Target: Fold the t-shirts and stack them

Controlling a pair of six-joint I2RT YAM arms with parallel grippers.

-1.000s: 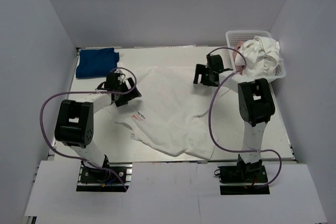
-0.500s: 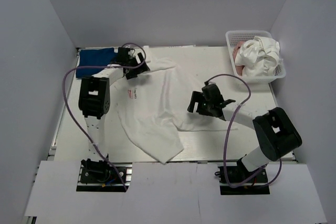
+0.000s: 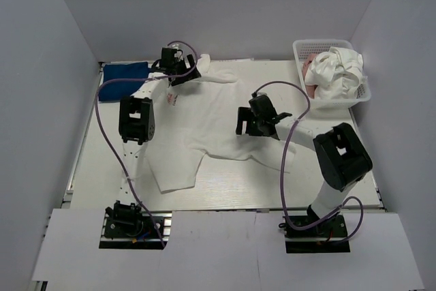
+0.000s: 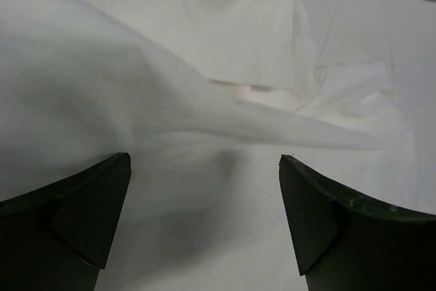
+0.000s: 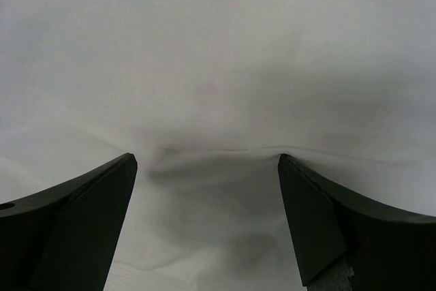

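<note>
The dark blue t-shirt (image 3: 124, 73) lay flat in the far-left corner. Just beside it my left gripper (image 3: 178, 74) stood wide over the far edge of the white t-shirt (image 3: 211, 124). That shirt sprawled mid-table (image 3: 102, 161), with bare strips to its left and near side. I couldn't read its small red print (image 3: 170, 98). My right gripper (image 3: 248, 124) stood wide on the cloth. Far right, the basket (image 3: 362, 97) held a bunched white tee (image 3: 337, 73).

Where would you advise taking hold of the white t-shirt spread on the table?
I'd take the white t-shirt by the edge of its near-left flap, coming down from the near-left side. That flap seems to lie flat with bare table beside it, and the middle is mostly smooth.
</note>
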